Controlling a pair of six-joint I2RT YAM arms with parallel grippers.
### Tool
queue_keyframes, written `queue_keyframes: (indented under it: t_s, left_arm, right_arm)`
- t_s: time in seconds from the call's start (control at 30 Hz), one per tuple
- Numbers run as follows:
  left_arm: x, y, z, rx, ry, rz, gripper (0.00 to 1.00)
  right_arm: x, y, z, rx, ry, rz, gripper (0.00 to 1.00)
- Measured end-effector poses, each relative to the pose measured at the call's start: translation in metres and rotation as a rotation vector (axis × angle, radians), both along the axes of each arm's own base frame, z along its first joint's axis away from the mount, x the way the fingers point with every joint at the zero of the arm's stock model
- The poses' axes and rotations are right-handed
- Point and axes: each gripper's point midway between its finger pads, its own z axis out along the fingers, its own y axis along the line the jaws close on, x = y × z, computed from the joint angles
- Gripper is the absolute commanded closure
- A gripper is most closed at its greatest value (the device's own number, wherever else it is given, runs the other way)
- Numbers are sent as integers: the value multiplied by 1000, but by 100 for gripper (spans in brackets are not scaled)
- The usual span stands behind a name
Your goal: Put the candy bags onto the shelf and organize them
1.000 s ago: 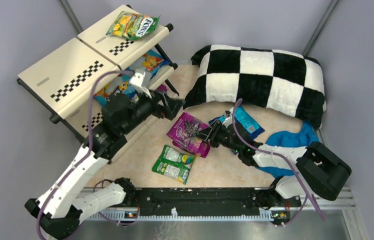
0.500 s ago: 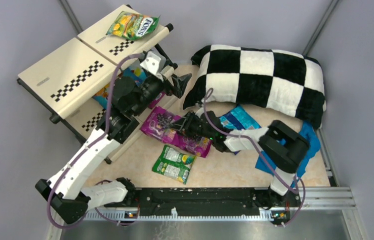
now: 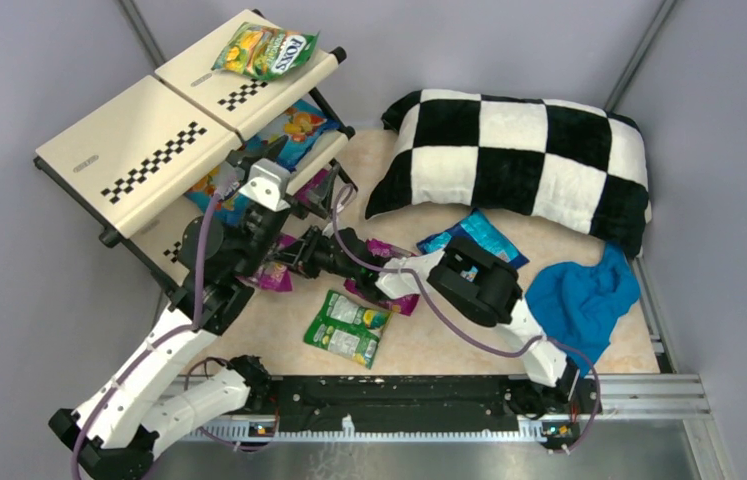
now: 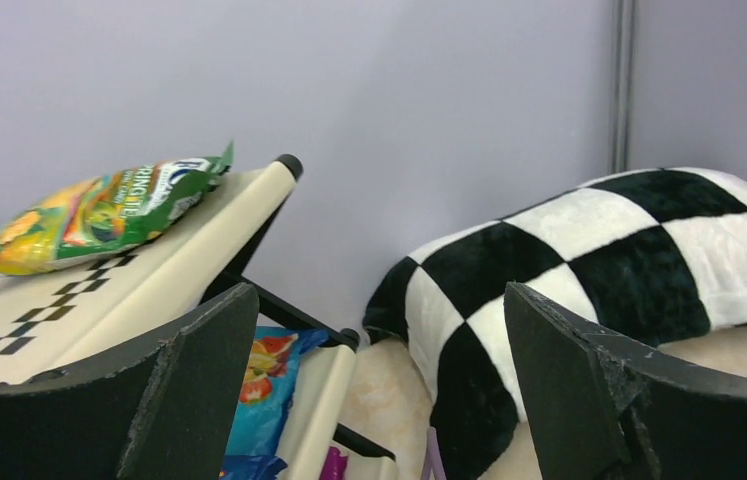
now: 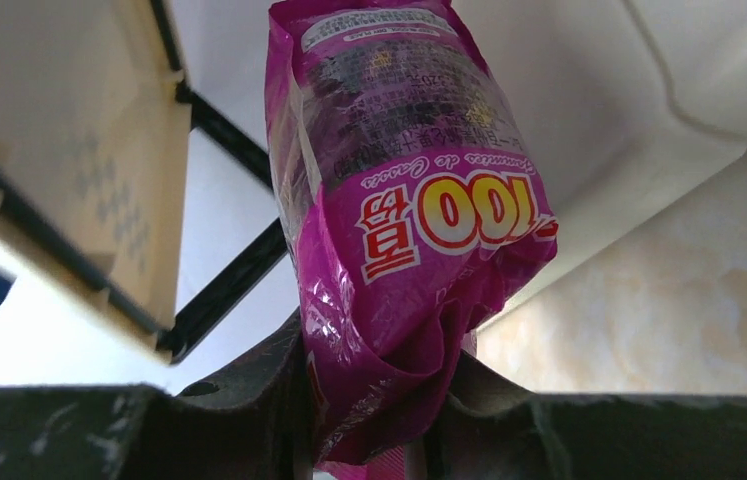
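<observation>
Magenta bag [image 5: 399,200] clamped by its crumpled end in the right gripper [image 5: 379,400] jaws, left of centre in the top view, right by the bottom tier of the shelf [image 3: 119,130]. Probably light, floppy and slippery, so safer pinched at a seam. Left gripper [image 4: 379,390] jaws wide apart, empty. Up on the shelf: FOX'S bag [image 3: 267,50] on the top tier, blue bags [image 3: 294,125] on the middle one.
</observation>
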Motion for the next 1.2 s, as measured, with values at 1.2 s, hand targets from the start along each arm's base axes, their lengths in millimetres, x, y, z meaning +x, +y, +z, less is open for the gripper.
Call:
queue_keyframes:
  t_s: [1.2]
  left_arm:
    - [16, 48, 3, -32, -64, 137, 2]
  right_arm:
    - [130, 55, -42, 0, 24, -305, 77]
